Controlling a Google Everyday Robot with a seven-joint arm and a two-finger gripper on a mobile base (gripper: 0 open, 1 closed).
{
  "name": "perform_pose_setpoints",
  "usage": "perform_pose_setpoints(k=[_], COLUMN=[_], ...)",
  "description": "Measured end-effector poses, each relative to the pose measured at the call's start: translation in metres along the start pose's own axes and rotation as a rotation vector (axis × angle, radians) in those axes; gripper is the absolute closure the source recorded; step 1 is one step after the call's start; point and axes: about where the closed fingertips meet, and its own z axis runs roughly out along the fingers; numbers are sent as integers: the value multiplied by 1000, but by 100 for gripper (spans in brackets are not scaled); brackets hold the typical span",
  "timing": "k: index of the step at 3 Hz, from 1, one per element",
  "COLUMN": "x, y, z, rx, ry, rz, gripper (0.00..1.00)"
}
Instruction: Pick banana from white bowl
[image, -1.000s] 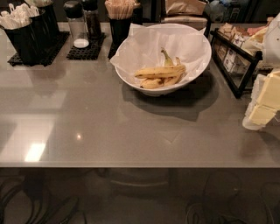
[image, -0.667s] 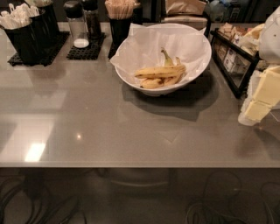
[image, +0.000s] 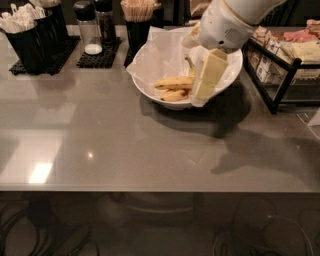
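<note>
The white bowl (image: 148, 88) with its crumpled white paper liner stands at the back middle of the grey table. The banana (image: 174, 82), thick, nearly straight and yellow with brown speckles, lies across the bowl's middle. Thinner curved bananas (image: 175, 95) lie beside it, their greenish stem pointing to the back. My gripper (image: 201, 96) hangs down from the white arm over the bowl's right half. It is just right of the banana's end, with its tip near the bowl's front rim. It hides part of the bowl's right side.
Black holders with cutlery (image: 29, 34), shakers (image: 89, 27) and wooden sticks (image: 138, 20) stand along the back left. A black wire rack with packets (image: 285, 55) stands at the right. The grey table (image: 125, 145) stretches in front of the bowl.
The arm has swung in from the right edge of the view, leftward and back, and now hangs over the white bowl. The bananas and the bowl have not moved.
</note>
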Motion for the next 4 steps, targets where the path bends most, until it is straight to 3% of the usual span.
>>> perform_pose_setpoints(k=[1,2,4], x=[-11,0,-2], y=[-27,-26,-91], z=[23,16,27], rx=[-15,38,112], ry=[-43,-77,-89], rz=[-10,9,-38], gripper=[0,0,0])
